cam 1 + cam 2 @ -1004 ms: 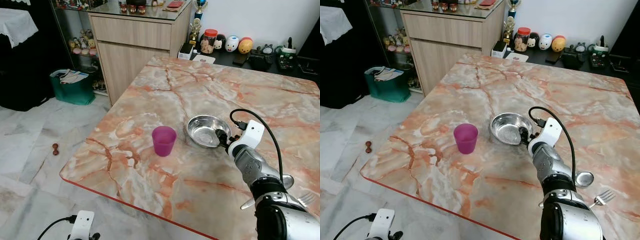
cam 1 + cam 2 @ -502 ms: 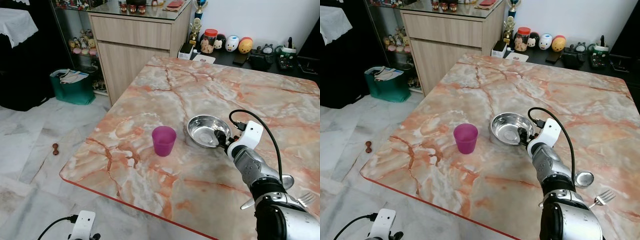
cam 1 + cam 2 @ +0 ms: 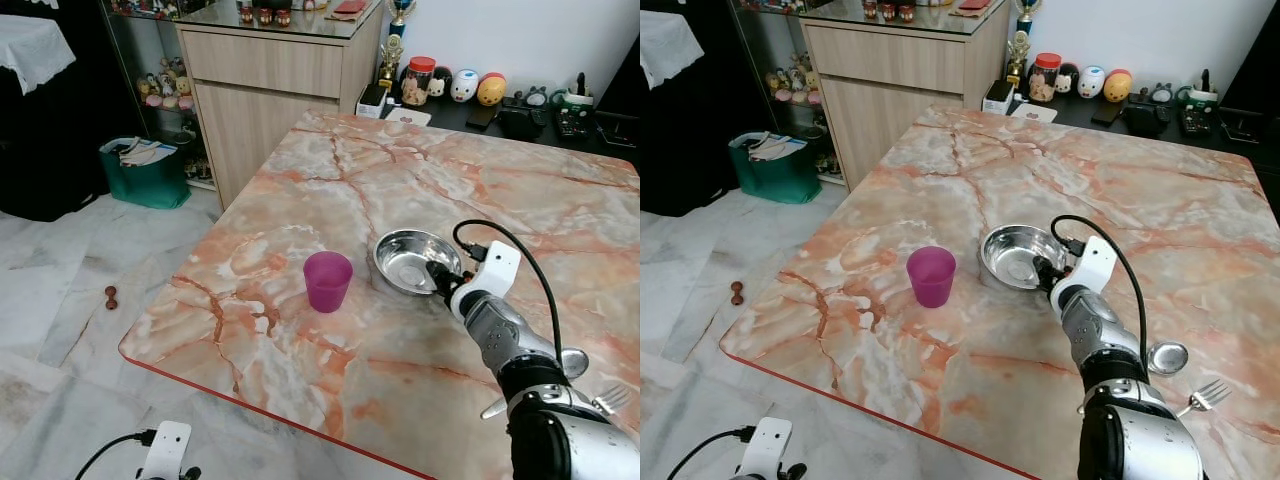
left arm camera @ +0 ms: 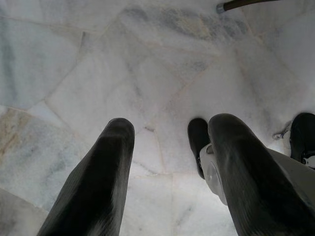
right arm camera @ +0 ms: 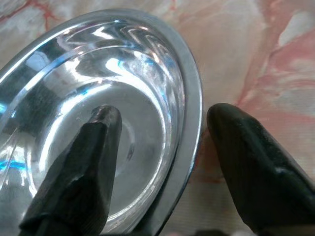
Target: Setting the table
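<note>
Right pincer [image 5: 162,123] spread wide, straddling steel bowl [image 3: 405,258] rim. Left pincer [image 4: 167,162] spread, over floor. No legible writing.

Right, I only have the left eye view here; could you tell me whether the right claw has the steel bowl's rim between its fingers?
Observer: Yes. The right claw is open, with one finger inside the steel bowl and the other outside, so the rim sits between them.
Operator: Thank you. And the left claw?
Observer: The left claw is open too, hanging over the marble floor.
</note>
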{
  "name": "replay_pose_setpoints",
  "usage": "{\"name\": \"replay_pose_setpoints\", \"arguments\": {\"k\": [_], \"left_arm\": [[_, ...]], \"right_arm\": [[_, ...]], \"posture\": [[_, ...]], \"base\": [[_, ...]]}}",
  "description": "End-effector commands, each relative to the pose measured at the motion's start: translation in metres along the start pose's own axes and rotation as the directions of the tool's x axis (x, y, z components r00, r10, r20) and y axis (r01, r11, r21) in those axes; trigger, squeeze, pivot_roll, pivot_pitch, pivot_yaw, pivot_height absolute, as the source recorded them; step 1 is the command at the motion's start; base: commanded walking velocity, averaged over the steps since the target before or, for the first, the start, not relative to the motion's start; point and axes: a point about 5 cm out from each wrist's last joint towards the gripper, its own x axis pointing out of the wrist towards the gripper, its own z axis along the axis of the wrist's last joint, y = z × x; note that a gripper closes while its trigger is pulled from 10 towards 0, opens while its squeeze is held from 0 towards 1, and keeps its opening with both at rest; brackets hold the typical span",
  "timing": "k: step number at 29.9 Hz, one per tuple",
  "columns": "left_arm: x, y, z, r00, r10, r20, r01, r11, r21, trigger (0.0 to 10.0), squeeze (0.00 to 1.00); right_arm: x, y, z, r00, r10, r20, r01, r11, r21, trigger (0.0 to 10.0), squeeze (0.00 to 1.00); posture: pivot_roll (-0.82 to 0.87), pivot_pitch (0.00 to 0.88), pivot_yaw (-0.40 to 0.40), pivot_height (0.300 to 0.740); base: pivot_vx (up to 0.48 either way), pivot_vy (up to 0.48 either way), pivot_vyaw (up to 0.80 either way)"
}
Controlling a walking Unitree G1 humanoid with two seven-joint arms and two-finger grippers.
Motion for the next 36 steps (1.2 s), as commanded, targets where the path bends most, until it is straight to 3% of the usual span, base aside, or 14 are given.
{"name": "replay_pose_setpoints", "arguments": {"k": [1, 20, 30, 36], "left_arm": [[0.0, 0.001, -0.001, 1.0, -0.001, -0.009, 0.001, 1.0, 0.0, 10.0, 0.0], [0.0, 0.002, 0.0, 1.0, 0.0, -0.009, 0.0, 1.0, 0.006, 10.0, 0.0], [0.0, 0.003, 0.0, 1.0, 0.002, -0.009, -0.002, 1.0, 0.012, 10.0, 0.0], [0.0, 0.003, 0.0, 1.0, 0.005, -0.009, -0.005, 1.0, 0.021, 10.0, 0.0]], "right_arm": [[0.0, 0.002, 0.001, 1.0, 0.004, 0.001, -0.004, 1.0, -0.015, 0.0, 0.0], [0.001, 0.004, 0.003, 0.999, -0.02, 0.032, 0.02, 1.0, -0.006, 0.0, 0.0], [-0.003, 0.005, 0.009, 0.984, -0.039, 0.172, 0.033, 0.999, 0.035, 0.0, 0.0], [-0.011, 0.003, 0.02, 0.95, -0.05, 0.31, 0.028, 0.997, 0.077, 0.0, 0.0]], "posture": [[0.05, 0.0, -0.034, 0.74], [0.06, 0.0, -0.034, 0.74], [0.06, 0.0, -0.03, 0.74], [0.05, 0.0, -0.021, 0.74]], "base": [[0.0, 0.0, 0.0], [0.0, 0.0, 0.0], [0.0, 0.0, 0.0], [0.0, 0.0, 0.0]]}}
